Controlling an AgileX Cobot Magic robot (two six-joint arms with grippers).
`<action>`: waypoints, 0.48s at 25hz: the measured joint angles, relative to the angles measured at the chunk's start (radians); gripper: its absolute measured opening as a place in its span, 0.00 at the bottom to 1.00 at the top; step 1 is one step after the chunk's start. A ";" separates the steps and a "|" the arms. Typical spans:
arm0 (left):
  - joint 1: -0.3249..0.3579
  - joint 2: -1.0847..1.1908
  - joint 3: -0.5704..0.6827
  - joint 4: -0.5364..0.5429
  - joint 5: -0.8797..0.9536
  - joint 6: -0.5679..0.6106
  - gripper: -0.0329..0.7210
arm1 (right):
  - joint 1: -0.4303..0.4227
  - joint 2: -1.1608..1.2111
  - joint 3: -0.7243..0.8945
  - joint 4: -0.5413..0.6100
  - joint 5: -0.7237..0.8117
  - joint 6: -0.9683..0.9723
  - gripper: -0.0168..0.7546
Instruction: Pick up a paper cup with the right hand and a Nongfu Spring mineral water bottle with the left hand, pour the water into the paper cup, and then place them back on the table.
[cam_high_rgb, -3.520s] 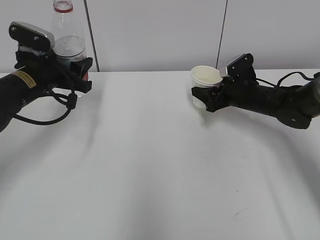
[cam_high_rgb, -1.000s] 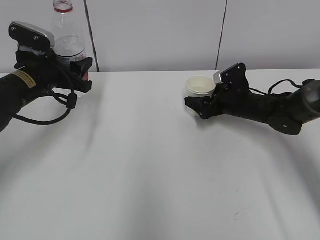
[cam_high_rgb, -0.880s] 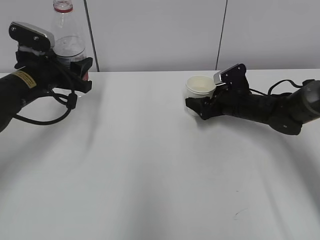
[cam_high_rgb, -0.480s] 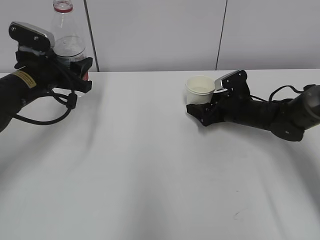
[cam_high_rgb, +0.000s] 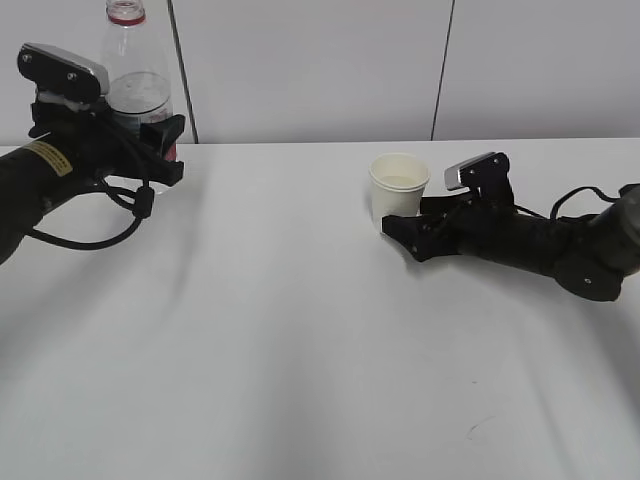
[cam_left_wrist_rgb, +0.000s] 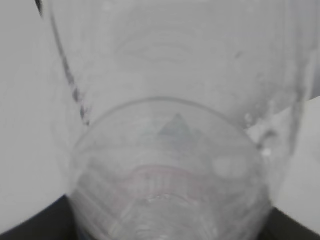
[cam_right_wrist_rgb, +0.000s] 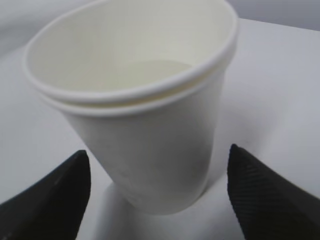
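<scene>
The white paper cup stands upright on the table, with a little water in its cream inside. My right gripper lies low just right of the cup, open. In the right wrist view the cup sits between the black fingers, with table showing on both sides. At the far left my left gripper is shut on the clear Nongfu Spring mineral water bottle, which stands upright with its red neck ring on top. The bottle fills the left wrist view; its base is hidden.
A small dark scuff mark lies on the table near the front right. A grey wall with two dark vertical seams runs along the table's far edge. A looped black cable hangs under the left arm.
The right arm came down with the cup, set it on the table and opened its jaws. The left arm and bottle have not moved.
</scene>
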 joint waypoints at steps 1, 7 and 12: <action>0.000 0.000 0.000 0.000 0.000 0.000 0.57 | -0.005 0.000 0.009 0.002 -0.022 -0.002 0.84; 0.000 0.000 0.000 0.000 0.000 0.000 0.57 | -0.016 -0.027 0.091 0.010 -0.072 -0.047 0.84; 0.000 0.000 0.000 0.000 0.001 0.000 0.57 | -0.016 -0.085 0.171 0.045 -0.084 -0.081 0.84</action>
